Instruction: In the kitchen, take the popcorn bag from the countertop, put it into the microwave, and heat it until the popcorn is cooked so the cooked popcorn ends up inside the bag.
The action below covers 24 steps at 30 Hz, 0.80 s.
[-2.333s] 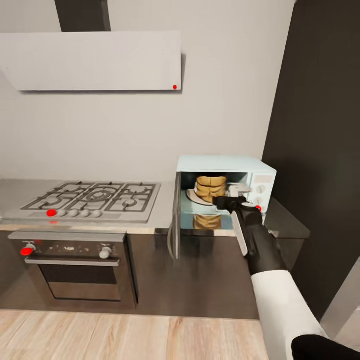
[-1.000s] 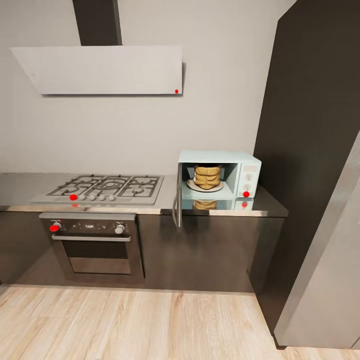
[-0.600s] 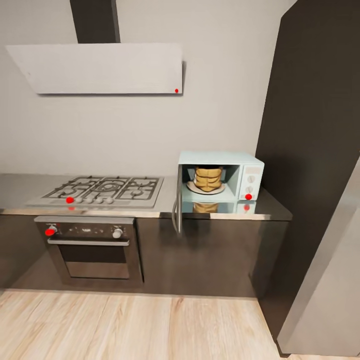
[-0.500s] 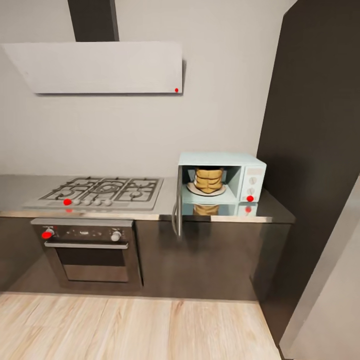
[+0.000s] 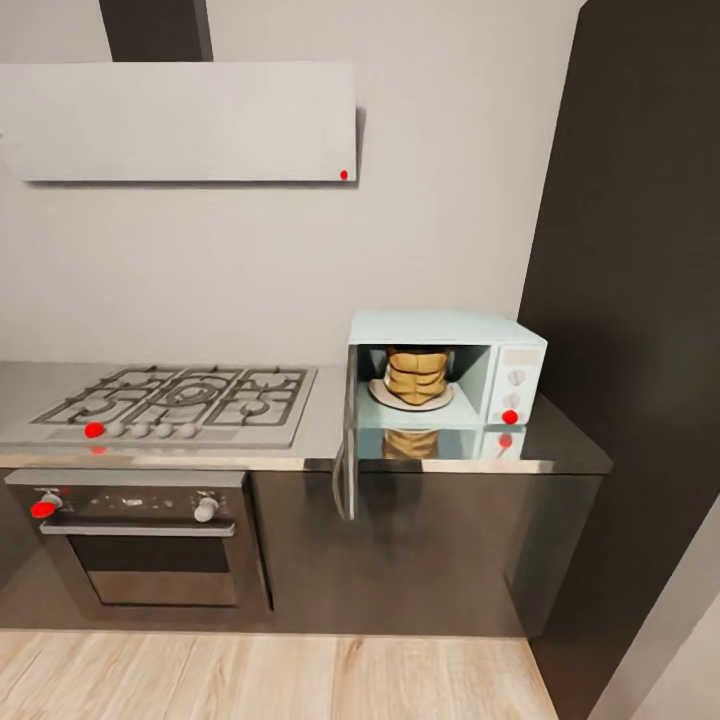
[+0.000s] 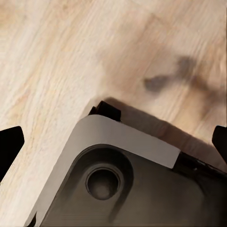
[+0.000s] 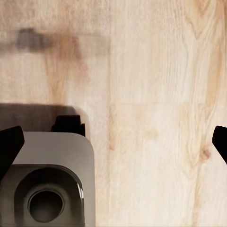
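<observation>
Popcorn bag (image 5: 414, 375), inside open microwave (image 5: 445, 385): seemingly light, crushable paper, best gripped at the rolled rim; both claws spread wide, empty.

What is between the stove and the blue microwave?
In the head view, a bare strip of grey countertop, then the microwave's open door, swung out toward the gas hob. The microwave holds the popcorn bag.

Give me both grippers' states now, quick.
Left gripper: open, holding nothing, fingertips wide apart over the wood floor.
Right gripper: open, holding nothing, also over the floor.
</observation>
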Motion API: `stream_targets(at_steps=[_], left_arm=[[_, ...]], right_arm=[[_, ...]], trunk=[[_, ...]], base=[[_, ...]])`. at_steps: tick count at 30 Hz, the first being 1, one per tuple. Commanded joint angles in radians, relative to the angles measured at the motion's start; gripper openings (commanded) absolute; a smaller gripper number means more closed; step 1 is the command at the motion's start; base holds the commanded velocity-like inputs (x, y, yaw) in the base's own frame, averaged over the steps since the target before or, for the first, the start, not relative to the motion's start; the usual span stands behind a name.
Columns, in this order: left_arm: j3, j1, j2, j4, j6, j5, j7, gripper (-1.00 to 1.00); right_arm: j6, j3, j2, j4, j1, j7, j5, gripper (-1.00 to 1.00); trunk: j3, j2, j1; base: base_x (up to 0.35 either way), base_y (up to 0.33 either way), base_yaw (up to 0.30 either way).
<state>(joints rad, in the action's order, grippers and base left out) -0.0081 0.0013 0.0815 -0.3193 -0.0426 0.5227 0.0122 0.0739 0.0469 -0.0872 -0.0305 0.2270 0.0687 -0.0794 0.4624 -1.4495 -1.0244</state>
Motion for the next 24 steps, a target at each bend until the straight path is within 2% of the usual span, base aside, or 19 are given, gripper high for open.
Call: stream_targets(at_steps=[1,5,8,9,10,11,12,14,16,17,19,21,24], left_arm=[[0.0,0.0,0.0,-0.019,-0.005,0.006,0.001,1.0],[-0.001,0.0,0.001,-0.11,-0.007,-0.001,0.001,1.0],[-0.001,0.0,0.001,-0.13,-0.008,-0.003,-0.001,1.0],[-0.001,0.0,0.011,-0.294,-0.016,-0.006,-0.004,1.0],[-0.001,-0.001,0.013,-0.358,-0.031,-0.012,-0.004,1.0],[-0.001,-0.005,0.014,-0.449,-0.079,-0.032,-0.004,1.0],[-0.001,-0.032,0.014,-0.523,-0.172,-0.069,-0.003,1.0],[0.0,-0.168,0.006,-0.596,-0.371,-0.124,-0.004,1.0],[0.001,-0.297,-0.01,-0.617,-0.46,-0.137,-0.004,1.0],[0.001,-0.347,-0.019,-0.62,-0.478,-0.138,-0.004,1.0],[0.0,-0.497,-0.057,-0.618,-0.521,-0.14,-0.004,1.0],[0.0,-0.579,-0.083,-0.622,-0.568,-0.143,-0.005,1.0],[0.0,-0.699,-0.104,-0.626,-0.658,-0.144,-0.002,1.0]], right_arm=[[0.006,0.005,0.0,-0.003,0.002,0.003,-0.008,1.0],[0.002,0.007,0.001,-0.003,0.002,0.003,-0.007,1.0],[0.004,0.007,0.0,-0.003,0.002,0.003,-0.005,1.0],[0.004,0.007,0.0,-0.003,0.002,0.003,-0.008,1.0],[0.004,0.007,0.0,-0.003,0.002,0.003,-0.008,1.0],[0.004,0.006,0.0,-0.003,0.002,0.002,-0.009,1.0],[0.004,0.006,0.0,-0.003,0.002,0.002,-0.01,1.0],[0.005,0.005,0.002,-0.003,0.002,0.001,-0.012,1.0],[0.005,0.005,0.004,-0.003,0.002,-0.002,-0.012,1.0],[0.004,0.006,0.004,-0.003,0.002,-0.002,-0.013,1.0],[0.006,0.005,0.003,-0.003,0.002,-0.003,-0.012,1.0],[0.006,0.005,0.004,-0.003,0.002,-0.003,-0.012,1.0],[0.007,0.006,0.004,-0.003,0.002,-0.003,-0.012,1.0]], trunk=[[0.001,0.0,-0.001],[-0.001,0.0,-0.001],[-0.003,0.0,-0.001],[-0.003,0.0,-0.001],[-0.003,0.0,-0.001],[-0.003,0.0,-0.001],[-0.003,0.0,-0.001],[-0.003,0.0,-0.001],[-0.003,0.0,-0.001],[-0.003,0.0,-0.001],[-0.003,0.0,-0.001],[-0.003,0.0,-0.001],[-0.003,0.0,-0.001]], base=[[0.326,0.0,-0.216],[0.326,0.0,-0.23],[0.163,0.0,-0.236],[0.007,0.0,-0.04],[0.005,0.0,-0.026],[0.002,0.0,-0.013],[0.001,0.0,-0.005],[0.0,0.0,-0.003],[0.0,0.0,-0.001],[0.0,0.0,0.0],[0.0,0.0,0.0],[0.0,0.0,0.0],[0.0,0.0,0.0]])
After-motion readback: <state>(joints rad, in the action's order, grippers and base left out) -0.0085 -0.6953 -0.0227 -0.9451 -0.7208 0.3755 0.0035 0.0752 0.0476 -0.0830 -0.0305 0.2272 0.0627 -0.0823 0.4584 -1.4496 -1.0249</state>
